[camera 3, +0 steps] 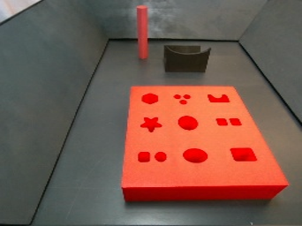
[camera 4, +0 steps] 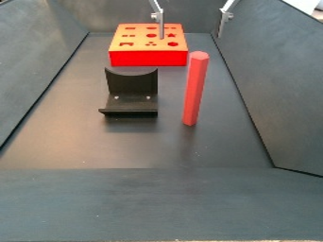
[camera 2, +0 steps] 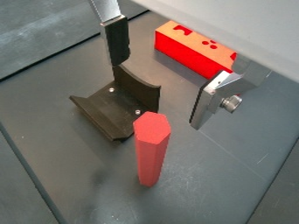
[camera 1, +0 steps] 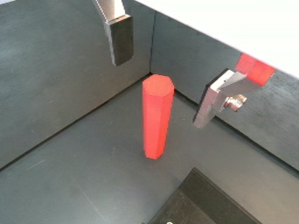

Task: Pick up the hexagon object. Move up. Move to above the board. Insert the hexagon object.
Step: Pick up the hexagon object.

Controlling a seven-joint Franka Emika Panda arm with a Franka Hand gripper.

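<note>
The hexagon object, a long red-pink rod (camera 4: pixel 195 90), stands upright on the dark floor and shows in both wrist views (camera 1: pixel 156 118) (camera 2: pixel 151 149) and far back in a side view (camera 3: pixel 143 33). My gripper (camera 2: pixel 166 74) is open and empty above the rod's top, with one finger (camera 1: pixel 119 39) on each side and well apart from it. In a side view only its fingertips (camera 4: pixel 157 11) show at the frame's edge. The board (camera 3: pixel 253 132), a flat bright red block with cut-out holes, lies away from the fixture and the rod (camera 4: pixel 147 55) (camera 2: pixel 197 48).
The dark fixture (camera 4: pixel 130 90) stands on the floor, close beside the rod (camera 2: pixel 117 105) (camera 3: pixel 184 57). Grey walls enclose the floor on both sides and at the back.
</note>
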